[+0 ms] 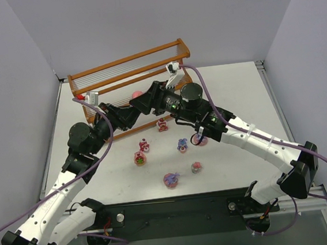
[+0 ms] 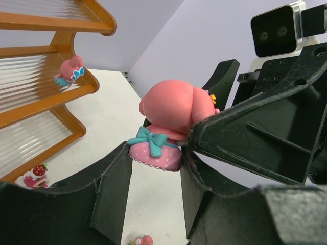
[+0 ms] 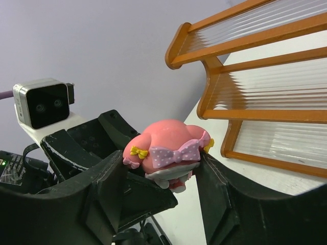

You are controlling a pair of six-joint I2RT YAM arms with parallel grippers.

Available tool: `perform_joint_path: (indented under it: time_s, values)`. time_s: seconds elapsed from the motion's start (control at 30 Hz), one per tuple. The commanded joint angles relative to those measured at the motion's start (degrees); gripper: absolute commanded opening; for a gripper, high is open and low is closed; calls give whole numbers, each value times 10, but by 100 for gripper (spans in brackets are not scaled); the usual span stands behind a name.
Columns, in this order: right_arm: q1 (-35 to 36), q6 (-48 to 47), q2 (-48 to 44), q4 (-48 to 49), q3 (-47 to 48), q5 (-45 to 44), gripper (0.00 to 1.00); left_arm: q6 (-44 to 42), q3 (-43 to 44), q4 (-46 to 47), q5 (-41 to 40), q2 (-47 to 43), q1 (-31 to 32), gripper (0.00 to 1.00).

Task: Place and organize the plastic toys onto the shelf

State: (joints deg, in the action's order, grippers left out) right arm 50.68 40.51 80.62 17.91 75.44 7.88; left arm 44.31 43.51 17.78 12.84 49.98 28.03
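A pink figurine [image 2: 171, 109] with a teal bow and a dotted pink base sits between both grippers, above the table in front of the shelf [image 1: 126, 68]. My left gripper [image 2: 156, 159] is shut on its base. My right gripper [image 3: 162, 164] is closed round its head, by the purple dotted bow [image 3: 176, 153]. In the top view the two grippers [image 1: 132, 109] [image 1: 148, 98] meet at this figurine [image 1: 137, 94]. Another pink figurine [image 2: 69, 72] stands on the shelf's middle tier [image 2: 46, 102]. Several more toys, such as one [image 1: 182, 145], stand on the table.
A strawberry-topped toy [image 2: 36, 176] stands on the table by the shelf's lowest tier, also in the top view [image 1: 162, 124]. Other toys [image 1: 139, 158] [image 1: 171, 180] [image 1: 197, 167] are spread in front of the arms. The shelf's end post [image 3: 212, 102] is close on the right.
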Motion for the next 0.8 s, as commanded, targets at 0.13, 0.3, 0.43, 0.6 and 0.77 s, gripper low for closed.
perform_joint_path:
  time_s: [0.13, 0.3, 0.43, 0.6, 0.77]
  values:
    - [3, -24, 17, 5, 49, -24, 16, -5, 11, 9, 3, -12, 1, 64]
    - [1, -95, 29, -20, 62, -77, 15, -54, 25, -88, -34, -54, -1, 93]
    - [-4, -154, 49, -22, 49, -129, 15, -102, 32, -213, -99, -133, -3, 94]
    - [-5, -233, 70, 19, 15, -182, 16, -164, 54, -344, -183, -188, -6, 95]
    - [-8, -287, 98, 90, -16, -215, 19, -180, 90, -418, -259, -212, -6, 95]
